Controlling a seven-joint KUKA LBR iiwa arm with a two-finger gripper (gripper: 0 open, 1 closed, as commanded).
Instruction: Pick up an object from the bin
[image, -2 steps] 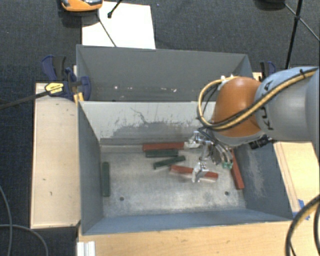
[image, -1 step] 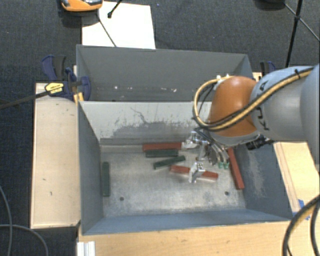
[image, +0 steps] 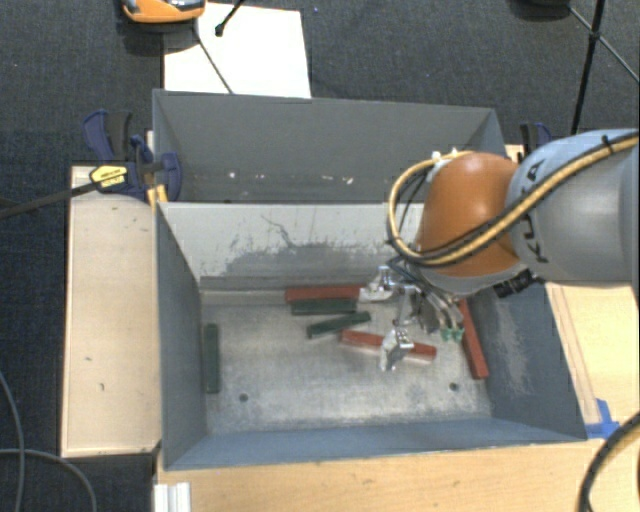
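Bin (image: 300, 400): you are looking down into a grey metal bin. A few slim bars lie loose on its floor, none of them heaped.

Arm (image: 590, 220): it enters from the right of the view. Its orange cover (image: 470, 210) sits above the right half of the floor, with yellow and black cables (image: 400, 200) looped round it.

End effector (image: 398, 330): it hangs below the orange cover, low over the floor and right of centre. Its metal lower part overlaps the near red bar in this view. You cannot tell whether it is wide or narrow, or whether it grips anything.

Near red bar (image: 360, 340): the thing directly under the end effector. It lies flat, nearly level across the view and right of the floor's middle. One end shows on each side of the metal part.

Tilted green bar (image: 338, 326): dark green, just beside the near red bar's left end and towards the back, slightly slanted.

Rear red bar (image: 320, 294): it lies along the foot of the back wall.

Rear green bar (image: 322, 309): dark green, just in front of the rear red bar and parallel to it.

Right-wall red bar (image: 474, 350): it runs along the foot of the right wall, partly under the arm.

Left green bar (image: 211, 357): it lies by the left wall, well apart from the rest.
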